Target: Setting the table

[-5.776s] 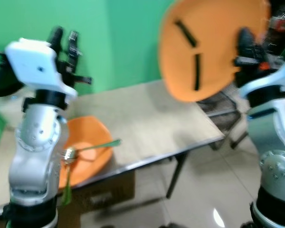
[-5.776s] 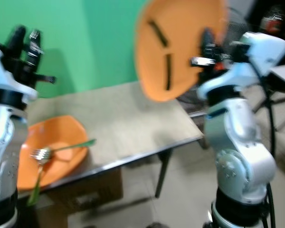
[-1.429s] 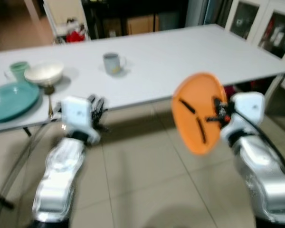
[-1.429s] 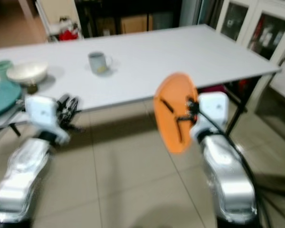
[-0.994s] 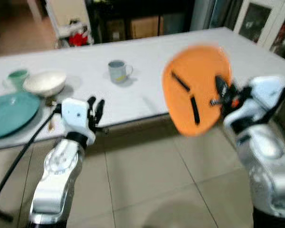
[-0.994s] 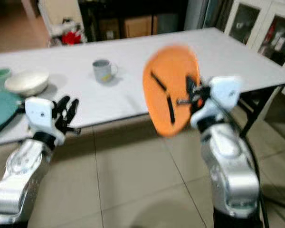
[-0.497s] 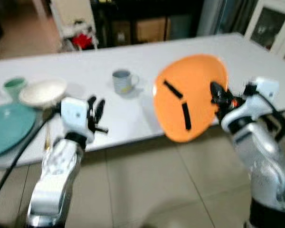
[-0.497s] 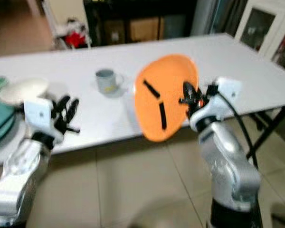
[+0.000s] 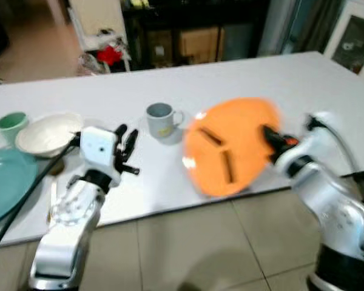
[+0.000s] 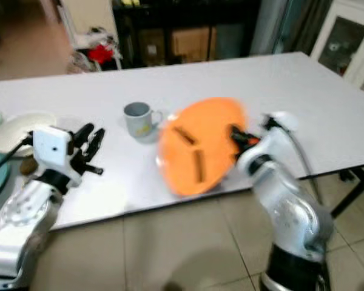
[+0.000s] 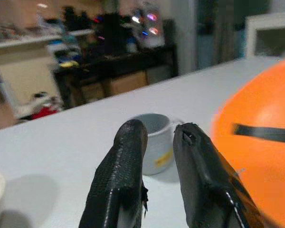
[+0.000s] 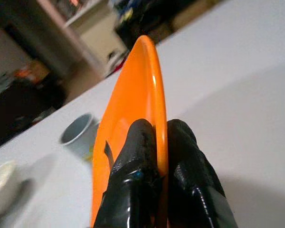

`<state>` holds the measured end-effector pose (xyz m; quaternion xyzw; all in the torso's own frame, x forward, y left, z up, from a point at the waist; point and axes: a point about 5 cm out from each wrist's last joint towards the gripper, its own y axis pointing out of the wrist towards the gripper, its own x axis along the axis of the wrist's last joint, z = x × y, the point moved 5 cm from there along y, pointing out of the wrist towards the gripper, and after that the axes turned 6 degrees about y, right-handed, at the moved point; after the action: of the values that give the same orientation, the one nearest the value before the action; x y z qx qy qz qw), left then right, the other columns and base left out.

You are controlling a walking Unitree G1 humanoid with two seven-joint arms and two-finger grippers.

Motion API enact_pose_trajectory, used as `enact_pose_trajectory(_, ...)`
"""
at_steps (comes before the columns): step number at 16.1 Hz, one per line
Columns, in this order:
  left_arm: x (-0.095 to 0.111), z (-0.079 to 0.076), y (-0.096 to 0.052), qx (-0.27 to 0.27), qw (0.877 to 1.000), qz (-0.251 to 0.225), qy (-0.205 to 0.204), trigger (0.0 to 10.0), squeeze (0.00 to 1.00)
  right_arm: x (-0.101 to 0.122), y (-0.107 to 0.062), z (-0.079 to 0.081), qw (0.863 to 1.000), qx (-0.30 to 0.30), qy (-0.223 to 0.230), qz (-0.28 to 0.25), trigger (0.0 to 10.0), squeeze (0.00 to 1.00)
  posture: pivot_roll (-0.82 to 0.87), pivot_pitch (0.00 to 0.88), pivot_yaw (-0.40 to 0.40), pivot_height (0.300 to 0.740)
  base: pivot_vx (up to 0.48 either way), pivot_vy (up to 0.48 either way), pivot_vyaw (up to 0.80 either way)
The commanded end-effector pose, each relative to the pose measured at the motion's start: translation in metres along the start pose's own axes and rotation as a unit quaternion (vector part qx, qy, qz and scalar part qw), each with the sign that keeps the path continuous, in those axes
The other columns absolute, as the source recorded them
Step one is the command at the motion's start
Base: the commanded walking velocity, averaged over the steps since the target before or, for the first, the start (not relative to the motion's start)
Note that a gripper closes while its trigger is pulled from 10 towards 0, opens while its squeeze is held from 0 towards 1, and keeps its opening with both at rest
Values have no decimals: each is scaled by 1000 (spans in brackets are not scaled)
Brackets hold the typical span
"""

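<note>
An orange plate (image 9: pixel 230 148) with two black marks on its upper face hangs tilted just above the white table (image 9: pixel 303 79), close to the front edge. My right gripper (image 9: pixel 270 139) is shut on the plate's rim (image 12: pixel 156 118), one finger on each face. To the plate's left stands a grey mug (image 9: pixel 160 118), and left of that my left gripper (image 9: pixel 125 140) hovers over the table edge. In the left wrist view its fingers (image 11: pixel 128 156) are slightly apart, hold nothing and point toward the mug (image 11: pixel 154 140).
At the table's left end are a white bowl (image 9: pixel 47 133), a teal plate (image 9: pixel 3 185) and a green cup (image 9: pixel 12 123). A black cable (image 9: pixel 18 200) trails from my left arm. Dark shelves stand behind the table, tiled floor lies in front.
The view has come closer to the table. My right gripper has brought the orange plate lower and tipped it flatter over the tabletop. The left gripper has come lower too.
</note>
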<state>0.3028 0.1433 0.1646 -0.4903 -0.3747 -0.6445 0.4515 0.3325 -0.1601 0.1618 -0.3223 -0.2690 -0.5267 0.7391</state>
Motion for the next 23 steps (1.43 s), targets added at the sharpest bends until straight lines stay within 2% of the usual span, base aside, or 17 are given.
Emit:
enact_pose_trajectory(1, 3, -15, 3, -45, 999, -4, -9, 10000, 0, 11, -1, -12, 999, -17, 32, -12, 10000, 0, -23, 0, 32, 740, 0, 0, 0)
enact_pose_trajectory(3, 4, -19, 0, -73, 997, -2, -16, 10000, 0, 7, 6, -19, 996, -25, 88, 4, 10000, 0, -20, 0, 30, 740, 0, 0, 0)
enact_pose_trajectory(4, 3, -22, -2, -91, 996, 3, -18, 10000, 0, 5, 9, -24, 994, -36, 99, 7, 10000, 0, -16, 0, 27, 740, 0, 0, 0)
enact_pose_trajectory(5, 1, -26, -6, -120, 993, 14, -13, 10000, 0, 5, 15, -30, 990, -41, 136, 3, 10000, 0, -11, 0, 23, 740, 0, 0, 0)
enact_pose_trajectory(6, 0, -28, -9, -133, 991, 20, -10, 10000, 0, 3, 19, -34, 988, -47, 150, 4, 10000, 0, -11, 0, 23, 740, 0, 0, 0)
enact_pose_trajectory(8, -4, -35, -18, -184, 982, 43, -9, 10000, 0, -8, 35, -36, 981, -42, 186, 31, 10000, 0, -7, 0, 27, 740, 0, 0, 0)
enact_pose_trajectory(9, -4, -35, -18, -187, 981, 44, -9, 10000, 0, -9, 37, -35, 981, -40, 189, 34, 10000, 0, -3, 0, 27, 740, 0, 0, 0)
enact_pose_trajectory(12, -1, -36, -17, -186, 982, 41, 2, 10000, 0, -23, 63, -45, 976, -68, 201, 49, 10000, 0, 13, 0, 23, 740, 0, 0, 0)
enact_pose_trajectory(15, 0, -36, -20, -189, 981, 43, 1, 10000, 0, -28, 69, -53, 975, -84, 200, 52, 10000, 0, 20, 0, 20, 740, 0, 0, 0)
enact_pose_trajectory(20, 0, -36, -18, -187, 981, 42, 5, 10000, 0, -38, 81, -58, 979, -55, 194, 40, 10000, 0, 24, 0, 32, 740, 0, 0, 0)
enact_pose_trajectory(21, 1, -36, -17, -188, 981, 42, 7, 10000, 0, -40, 84, -56, 980, -48, 188, 39, 10000, 333, 24, 0, 43, 740, 0, 0, 0)
enact_pose_trajectory(22, 1, -36, -17, -189, 981, 42, 9, 10000, 0, -40, 84, -56, 981, -51, 182, 39, 10000, 776, 24, 0, 43, 740, 0, 0, 0)
enact_pose_trajectory(23, 1, -37, -17, -192, 981, 42, 10, 10000, 0, -43, 85, -57, 983, -51, 171, 45, 10000, 1000, 24, 0, 41, 740, 0, 0, 0)
